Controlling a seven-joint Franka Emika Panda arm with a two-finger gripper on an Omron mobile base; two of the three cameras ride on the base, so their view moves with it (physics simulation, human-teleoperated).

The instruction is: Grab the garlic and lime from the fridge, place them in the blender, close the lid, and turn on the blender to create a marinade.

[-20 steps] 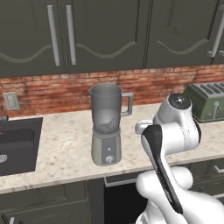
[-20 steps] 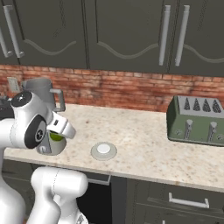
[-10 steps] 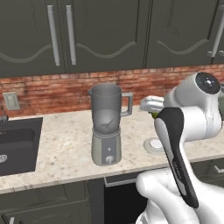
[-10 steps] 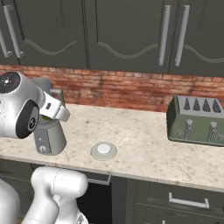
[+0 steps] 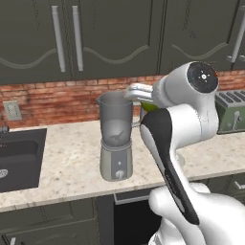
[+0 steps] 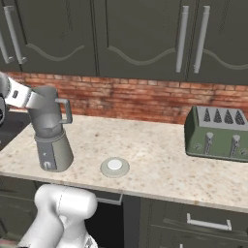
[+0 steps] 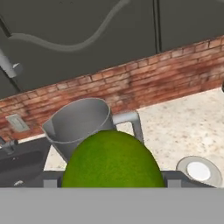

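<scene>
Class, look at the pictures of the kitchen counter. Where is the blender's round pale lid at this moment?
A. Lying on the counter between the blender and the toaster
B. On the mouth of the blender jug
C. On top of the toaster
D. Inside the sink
A: the lid lies flat on the counter, right of the blender and left of the toaster, and the jug's mouth is open.

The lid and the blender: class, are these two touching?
Apart. In the right base view the lid lies flat on the counter, with bare counter between it and the blender standing to its left.
</scene>
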